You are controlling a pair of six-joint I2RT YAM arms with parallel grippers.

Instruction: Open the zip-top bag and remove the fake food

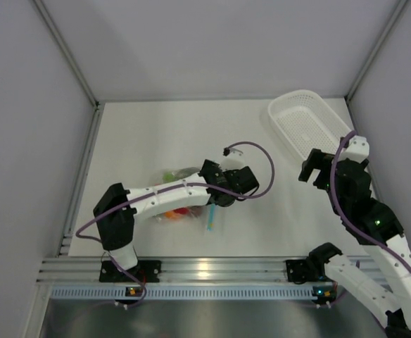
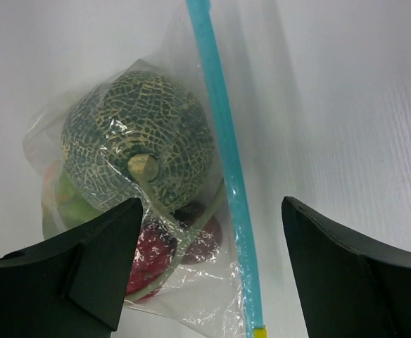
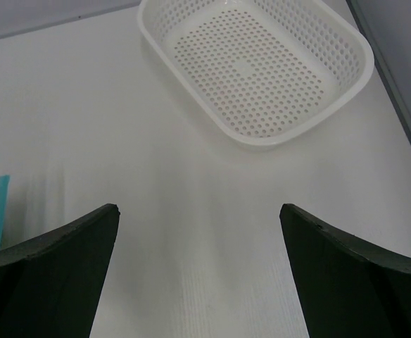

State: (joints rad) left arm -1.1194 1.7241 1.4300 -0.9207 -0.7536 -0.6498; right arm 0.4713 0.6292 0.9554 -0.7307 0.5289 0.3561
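clear zip-top bag [image 2: 223,158] with melon [image 2: 138,141] beneath parted left gripper [image 2: 211,204]; right gripper [image 3: 198,208] parted, empty, facing white basket [image 3: 258,141].

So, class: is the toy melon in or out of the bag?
In: clear plastic of the zip-top bag wraps over the melon.

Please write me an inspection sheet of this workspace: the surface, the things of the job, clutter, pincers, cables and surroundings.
surface: white table, no spill seen.
job's things: zip-top bag lies on the table, blue zip strip along one edge; melon and dark red piece inside.
clutter: white basket, empty, far right corner.
pincers: left pincer open, over the zip strip, gripping nothing; right pincer open, empty, over bare table.
cables: purple cable loops beside the left wrist; second purple cable runs along the right arm.
surroundings: grey walls; metal rail at the near edge.
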